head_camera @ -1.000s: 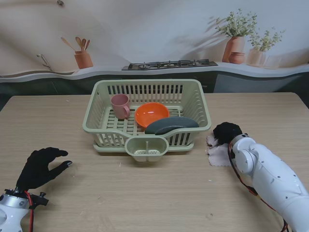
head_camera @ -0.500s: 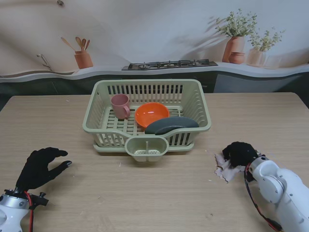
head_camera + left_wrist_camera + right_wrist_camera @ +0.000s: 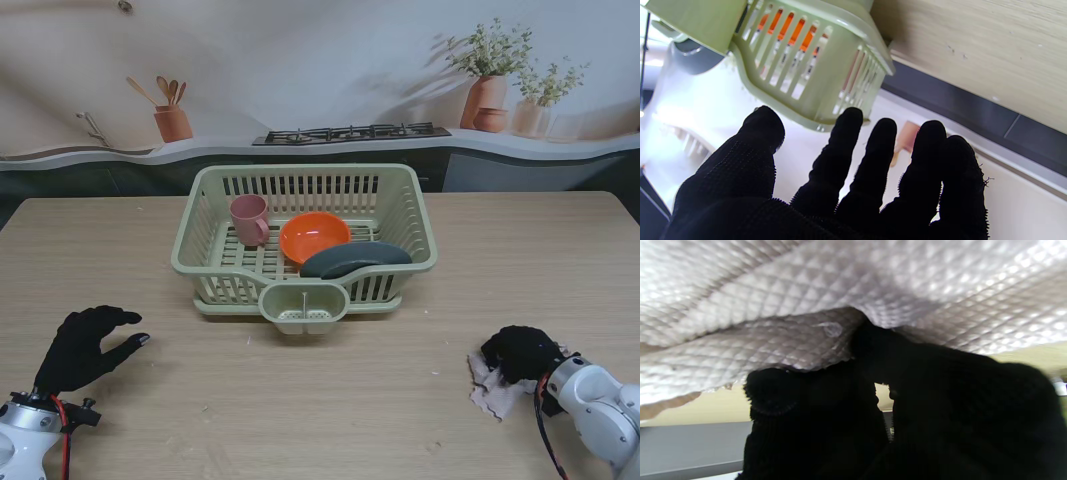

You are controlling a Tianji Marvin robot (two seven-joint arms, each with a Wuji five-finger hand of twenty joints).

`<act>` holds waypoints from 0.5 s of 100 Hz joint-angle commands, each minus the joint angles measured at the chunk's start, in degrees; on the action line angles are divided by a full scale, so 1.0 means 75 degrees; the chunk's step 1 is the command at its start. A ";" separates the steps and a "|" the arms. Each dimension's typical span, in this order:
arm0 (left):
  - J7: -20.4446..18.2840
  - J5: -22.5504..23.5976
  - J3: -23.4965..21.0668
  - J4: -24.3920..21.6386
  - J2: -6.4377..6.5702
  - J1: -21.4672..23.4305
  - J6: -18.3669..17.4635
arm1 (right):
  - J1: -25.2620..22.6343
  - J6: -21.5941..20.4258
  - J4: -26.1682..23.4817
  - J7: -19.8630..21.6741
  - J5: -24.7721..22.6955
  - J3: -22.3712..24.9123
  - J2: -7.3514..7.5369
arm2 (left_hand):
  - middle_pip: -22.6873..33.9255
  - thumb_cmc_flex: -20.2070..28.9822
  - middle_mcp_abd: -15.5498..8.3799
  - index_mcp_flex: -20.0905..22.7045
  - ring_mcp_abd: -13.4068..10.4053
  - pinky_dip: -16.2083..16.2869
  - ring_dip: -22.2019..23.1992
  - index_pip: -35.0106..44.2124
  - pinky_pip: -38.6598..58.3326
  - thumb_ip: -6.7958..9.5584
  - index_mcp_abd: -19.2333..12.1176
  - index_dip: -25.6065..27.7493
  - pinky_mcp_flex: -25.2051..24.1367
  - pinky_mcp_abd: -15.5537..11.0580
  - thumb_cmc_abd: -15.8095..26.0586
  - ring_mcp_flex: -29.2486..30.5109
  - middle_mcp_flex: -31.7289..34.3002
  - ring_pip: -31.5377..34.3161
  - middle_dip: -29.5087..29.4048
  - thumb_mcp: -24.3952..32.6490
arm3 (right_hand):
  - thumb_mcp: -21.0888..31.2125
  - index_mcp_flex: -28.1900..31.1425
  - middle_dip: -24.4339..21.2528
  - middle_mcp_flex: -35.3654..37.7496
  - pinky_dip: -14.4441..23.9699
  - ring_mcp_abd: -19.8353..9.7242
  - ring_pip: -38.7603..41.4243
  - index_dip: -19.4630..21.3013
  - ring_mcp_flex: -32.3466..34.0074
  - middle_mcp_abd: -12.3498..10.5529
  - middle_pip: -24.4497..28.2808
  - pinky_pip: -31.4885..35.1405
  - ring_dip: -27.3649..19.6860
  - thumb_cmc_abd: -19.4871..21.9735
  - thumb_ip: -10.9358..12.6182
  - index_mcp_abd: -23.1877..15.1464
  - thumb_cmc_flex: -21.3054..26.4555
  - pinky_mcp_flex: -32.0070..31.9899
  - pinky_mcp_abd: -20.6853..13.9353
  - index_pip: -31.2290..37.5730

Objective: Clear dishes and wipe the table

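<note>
My right hand (image 3: 522,352) pressed on the cloth (image 3: 492,390), fingers clenched into it, at the table's (image 3: 330,400) near right. My left hand (image 3: 85,345) hovered released, fingers spread, at the near left. The cup (image 3: 248,219), bowl (image 3: 314,236) and plate (image 3: 355,259) sat in the rack (image 3: 190,262).

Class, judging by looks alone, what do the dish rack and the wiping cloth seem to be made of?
Dish rack: likely moulded plastic, matte pale green, with slotted walls. Cloth: seemingly soft fabric, pale, with a quilted diamond texture; it creases under the right hand.
</note>
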 commanded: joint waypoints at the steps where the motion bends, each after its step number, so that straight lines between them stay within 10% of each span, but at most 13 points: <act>1: -0.0124 -0.0040 -0.0008 -0.0045 -0.0019 0.0029 -0.0049 | -0.0193 -0.0109 0.0017 0.0383 0.0043 -0.0177 -0.0035 | 0.0033 0.0169 0.0217 0.0313 0.0284 -0.0014 0.0065 -0.0016 0.0100 0.0178 0.0045 0.0055 -0.0099 -0.0048 0.0264 -0.0157 -0.0116 0.0062 -0.0138 -0.0144 | 0.0178 0.0130 -0.0640 0.0212 0.0023 0.0141 0.0214 -0.0033 0.0217 -0.0407 -0.0863 -0.0029 -0.0084 -0.0035 -0.0134 0.0361 0.0380 -0.0109 -0.0673 0.0049; 50: 0.0024 -0.0022 -0.0057 -0.0021 -0.0054 0.0077 -0.0173 | 0.0452 0.0623 -0.0691 0.1487 0.1489 -0.2074 -0.0018 | 0.0032 0.0167 0.0208 0.0302 0.0276 -0.0015 0.0065 -0.0021 0.0098 0.0178 0.0049 0.0053 -0.0101 -0.0053 0.0272 -0.0158 -0.0118 0.0060 -0.0138 -0.0138 | 0.0134 0.0062 -0.0615 0.0167 0.0019 0.0156 0.0249 -0.0008 0.0232 -0.0343 -0.0846 0.0012 -0.0076 0.0043 -0.0139 0.0402 0.0375 -0.0040 -0.0658 0.0024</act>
